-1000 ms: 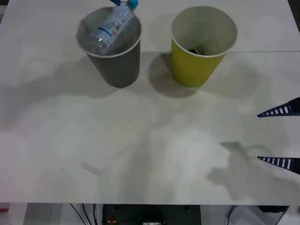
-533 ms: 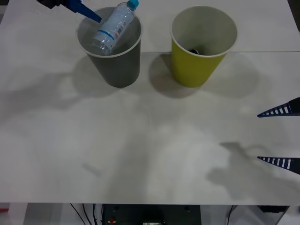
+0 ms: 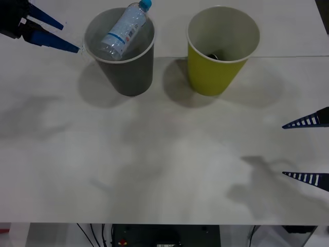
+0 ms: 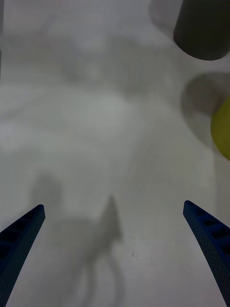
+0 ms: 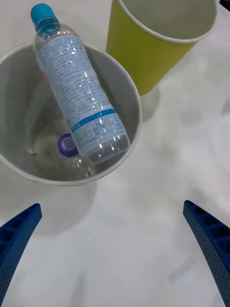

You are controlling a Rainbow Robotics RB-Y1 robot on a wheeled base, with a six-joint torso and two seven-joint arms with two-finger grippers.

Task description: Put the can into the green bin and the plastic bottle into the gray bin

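Plastic bottle [image 3: 125, 28] beside (binned) left gripper [image 3: 56, 36].

Left gripper [image 3: 56, 36], at ten o'clock in the front view: two slim, pointed blue fingers [image 3: 43, 19] on a black wrist housing with small white markings; right gripper [image 3: 307, 149], at three o'clock: matching tapered blue fingers [image 3: 303, 122], ribbed with pale crossbars; black cables and a dark base panel with a red spot at six o'clock.
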